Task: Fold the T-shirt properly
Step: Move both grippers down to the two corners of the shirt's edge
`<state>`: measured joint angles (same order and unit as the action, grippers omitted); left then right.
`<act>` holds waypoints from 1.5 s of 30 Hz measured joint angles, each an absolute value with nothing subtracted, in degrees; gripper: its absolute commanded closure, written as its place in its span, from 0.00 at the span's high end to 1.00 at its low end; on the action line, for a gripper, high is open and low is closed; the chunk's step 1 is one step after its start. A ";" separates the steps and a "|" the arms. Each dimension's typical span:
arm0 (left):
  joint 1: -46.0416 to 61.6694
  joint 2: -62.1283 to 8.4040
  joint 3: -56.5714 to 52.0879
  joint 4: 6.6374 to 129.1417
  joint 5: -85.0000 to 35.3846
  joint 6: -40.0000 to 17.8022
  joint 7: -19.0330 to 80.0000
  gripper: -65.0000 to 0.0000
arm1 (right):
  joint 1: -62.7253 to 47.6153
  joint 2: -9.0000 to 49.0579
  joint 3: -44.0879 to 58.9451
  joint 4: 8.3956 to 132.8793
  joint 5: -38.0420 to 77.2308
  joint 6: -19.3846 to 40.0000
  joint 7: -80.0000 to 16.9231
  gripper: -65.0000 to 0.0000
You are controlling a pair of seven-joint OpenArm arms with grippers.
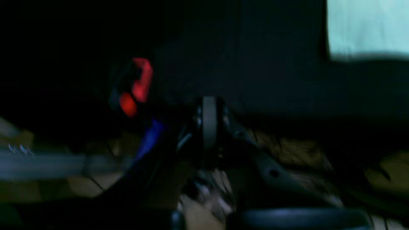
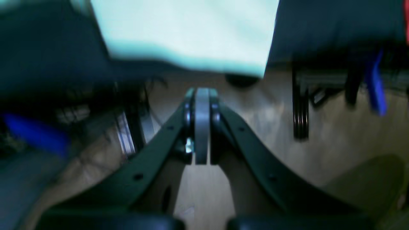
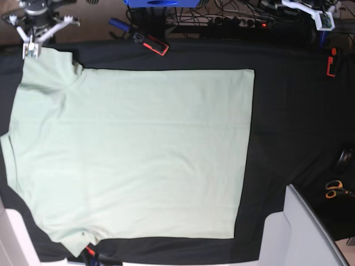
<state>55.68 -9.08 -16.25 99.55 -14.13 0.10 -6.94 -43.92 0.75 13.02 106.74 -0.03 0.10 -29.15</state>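
Mint T-shirt spread flat, unfolded, on the black table cover.
Plain, smooth, sleeves splayed; left gripper and right gripper, off the cover's far edge, are clenched on nothing.

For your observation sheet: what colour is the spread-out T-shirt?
Pale mint-green T-shirt, plain; base view shows it best.
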 measured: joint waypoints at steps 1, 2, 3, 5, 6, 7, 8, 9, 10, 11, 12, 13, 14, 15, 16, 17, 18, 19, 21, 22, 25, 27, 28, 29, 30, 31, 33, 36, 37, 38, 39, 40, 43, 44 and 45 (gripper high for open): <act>54.41 -9.28 -16.47 100.03 -14.13 0.25 -6.96 0.00 | -42.26 0.75 13.02 106.76 -0.03 0.10 -29.10 0.00; 53.28 -9.41 -16.84 100.12 -14.00 -0.05 -7.11 0.00 | -40.86 0.75 13.02 106.76 0.03 0.23 -29.10 0.00; 51.92 -9.41 -16.84 100.12 -14.00 -0.21 -6.94 0.00 | -39.44 0.71 13.30 106.72 0.10 0.36 -29.12 0.00; 49.82 -9.23 -17.63 100.12 -14.00 -0.30 -2.13 0.00 | -37.26 0.10 15.11 106.76 0.10 0.43 -30.85 0.00; 48.82 -9.17 -18.33 100.07 -14.00 -0.14 1.43 0.00 | -36.12 -0.32 16.40 106.63 0.01 0.12 -32.03 0.00; 47.88 -9.17 -18.94 99.90 -14.00 0.01 3.79 0.00 | -34.94 -1.23 18.39 106.61 0.21 0.36 -32.03 0.00; 46.92 -9.15 -19.62 99.88 -14.04 -0.27 5.82 0.00 | -33.78 -2.33 20.25 106.65 -0.01 0.71 -31.42 0.00; 45.89 -9.06 -20.27 99.85 -14.04 -0.23 7.64 0.00 | -32.45 -3.42 22.06 106.65 0.34 2.87 -31.44 0.00; 45.04 -9.06 -20.58 99.85 -14.02 -0.08 8.60 0.00 | -31.33 -4.05 24.16 106.59 3.31 6.68 -31.66 0.00; 44.38 -9.21 -20.75 99.88 -14.00 -0.03 8.99 0.00 | -30.33 -4.43 26.44 106.56 7.84 12.86 -32.32 0.00; 43.99 -9.26 -20.75 99.90 -14.00 -0.08 9.04 0.00 | -29.41 -4.82 29.06 106.67 11.84 18.17 -33.34 0.00; 43.99 -9.21 -20.73 99.92 -14.02 -0.12 9.02 0.00 | -28.45 -5.02 32.25 106.74 15.59 21.89 -35.83 0.00; 44.14 -9.10 -20.69 100.01 -14.02 -0.23 9.37 0.00 | -27.24 -4.91 35.53 106.67 17.69 24.69 -39.68 0.00; 44.27 -9.06 -20.69 100.01 -14.02 -0.23 9.52 0.00 | -25.89 -4.62 38.85 106.52 18.70 25.63 -43.18 0.00; 44.29 -9.06 -20.71 100.01 -14.02 -0.23 9.45 0.00 | -24.43 -4.45 42.92 105.86 20.99 27.57 -46.76 0.00; 44.18 -9.08 -20.69 100.03 -14.06 -0.30 9.45 0.00 | -22.68 -4.27 46.26 104.53 22.65 29.50 -48.75 0.00; 43.97 -9.08 -20.67 100.09 -14.04 -0.97 9.45 0.00 | -20.93 -3.95 49.12 102.59 23.03 31.11 -50.63 0.00; 43.70 -9.13 -20.58 100.09 -14.02 -2.37 9.45 0.00 | -18.92 -3.16 51.37 100.07 23.75 33.26 -53.65 0.00; 42.92 -9.08 -20.73 100.03 -14.04 -5.76 9.41 0.00 | -15.92 -1.34 54.46 94.76 23.66 37.28 -56.42 0.01; 42.68 -9.08 -20.73 100.03 -14.24 -7.22 9.39 0.00 | -14.68 -0.45 56.05 91.85 24.29 39.75 -57.41 0.01; 43.00 -8.88 -20.69 100.03 -14.26 -7.75 9.43 0.00 | -13.34 2.48 58.92 84.07 23.66 39.68 -58.87 0.02; 42.61 -8.91 -20.86 100.03 -14.24 -7.55 9.69 0.00 | -13.10 3.51 59.79 80.40 23.44 39.55 -58.63 0.11; 42.09 -8.91 -20.86 100.01 -14.24 -7.55 9.89 0.00 | -12.99 3.99 59.77 78.85 23.22 39.59 -58.63 0.19; 41.71 -8.93 -20.84 100.01 -14.26 -7.60 9.72 0.00 | -12.64 4.36 59.77 77.69 23.53 39.66 -58.74 0.28; 41.60 -8.91 -20.84 100.01 -14.26 -7.77 9.43 0.00 | -12.45 4.60 59.72 77.14 23.51 39.64 -58.57 0.35; 41.65 -8.91 -20.84 100.01 -14.26 -7.75 9.45 0.00 | -12.32 4.73 59.72 77.03 23.49 39.62 -58.50 0.42; 42.04 -8.91 -20.84 100.01 -14.24 -7.60 9.78 0.00 | -12.29 4.71 59.72 77.08 23.88 39.62 -58.11 0.53; 41.91 -8.91 -20.84 100.01 -14.24 -7.60 9.85 0.00 | -12.45 4.38 59.72 77.06 23.81 39.62 -58.43 0.67; 41.87 -8.91 -20.84 100.01 -14.26 -7.60 9.85 0.00 | -12.45 4.40 59.72 76.99 23.66 39.62 -58.46 0.67; 41.89 -8.91 -20.84 100.01 -14.26 -7.60 9.85 0.00 | -12.43 4.45 59.72 76.97 23.66 39.62 -58.41 0.67; 41.93 -8.91 -20.84 100.01 -14.24 -7.57 9.87 0.00 | -12.40 4.47 59.72 76.97 23.68 39.62 -58.39 0.67; 41.95 -8.91 -20.84 100.01 -14.24 -7.57 9.87 0.00 | -12.25 4.47 59.72 76.97 23.68 39.62 -58.39 0.67; 41.89 -8.91 -20.84 100.01 -14.26 -7.60 9.82 0.00 | -11.64 4.73 59.72 76.23 23.83 39.62 -58.19 0.67; 41.91 -8.91 -20.84 100.01 -14.24 -7.57 9.87 0.00 | -11.35 4.84 59.72 75.48 23.90 39.62 -58.08 0.67; 41.93 -8.91 -20.84 100.01 -14.24 -7.57 9.87 0.00 | -11.07 4.89 59.72 74.67 23.88 39.62 -58.02 0.67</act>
<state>41.93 -8.91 -20.84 100.01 -14.24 -7.57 9.87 -11.07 4.89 59.72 74.67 23.88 39.62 -58.02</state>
